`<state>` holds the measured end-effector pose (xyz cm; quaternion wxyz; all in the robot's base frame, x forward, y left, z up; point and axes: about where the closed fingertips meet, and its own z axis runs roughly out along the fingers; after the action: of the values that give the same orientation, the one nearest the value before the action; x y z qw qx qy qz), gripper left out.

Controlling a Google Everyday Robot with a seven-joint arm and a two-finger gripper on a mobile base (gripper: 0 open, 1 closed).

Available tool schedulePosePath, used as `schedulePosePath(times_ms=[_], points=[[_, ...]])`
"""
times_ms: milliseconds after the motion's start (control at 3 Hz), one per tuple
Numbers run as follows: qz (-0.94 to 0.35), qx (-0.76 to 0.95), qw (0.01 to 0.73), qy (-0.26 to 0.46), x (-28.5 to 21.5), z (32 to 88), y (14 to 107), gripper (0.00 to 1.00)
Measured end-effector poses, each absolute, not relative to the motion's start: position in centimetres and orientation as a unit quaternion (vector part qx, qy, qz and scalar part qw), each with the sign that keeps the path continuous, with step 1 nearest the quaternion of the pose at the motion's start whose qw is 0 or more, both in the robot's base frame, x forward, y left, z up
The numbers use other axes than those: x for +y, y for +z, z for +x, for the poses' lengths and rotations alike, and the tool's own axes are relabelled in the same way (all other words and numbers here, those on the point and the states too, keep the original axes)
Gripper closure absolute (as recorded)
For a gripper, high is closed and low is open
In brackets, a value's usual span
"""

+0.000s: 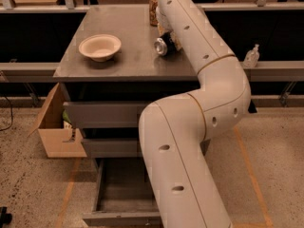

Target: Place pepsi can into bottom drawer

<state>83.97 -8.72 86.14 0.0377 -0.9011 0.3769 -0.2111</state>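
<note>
The pepsi can [162, 46], dark blue with a silver end, lies on its side on the grey cabinet top [128, 61], right of the middle. My white arm [190, 127] sweeps up across the right of the view and covers part of the can. My gripper [164, 28] is closing around the can, mostly hidden by my arm. The bottom drawer [122, 194] is pulled open below and looks empty inside; my arm covers its right side.
A tan patterned can [153, 10] stands at the back of the top. A beige bowl [99, 47] sits at the left. The two upper drawers [102, 114] are closed. An open cardboard box [56, 129] stands on the floor at left. A small bottle [251, 56] stands on the right rail.
</note>
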Motion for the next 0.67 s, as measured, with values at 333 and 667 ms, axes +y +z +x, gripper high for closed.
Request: schedulePosePath(times_ms=[333, 667], points=[[-0.898, 0.383, 0.081, -0.201, -10.2, 82.1, 89.5, 0.87], [-0.876, 0.421, 0.169, -0.165, -12.5, 79.3, 92.7, 1.00]])
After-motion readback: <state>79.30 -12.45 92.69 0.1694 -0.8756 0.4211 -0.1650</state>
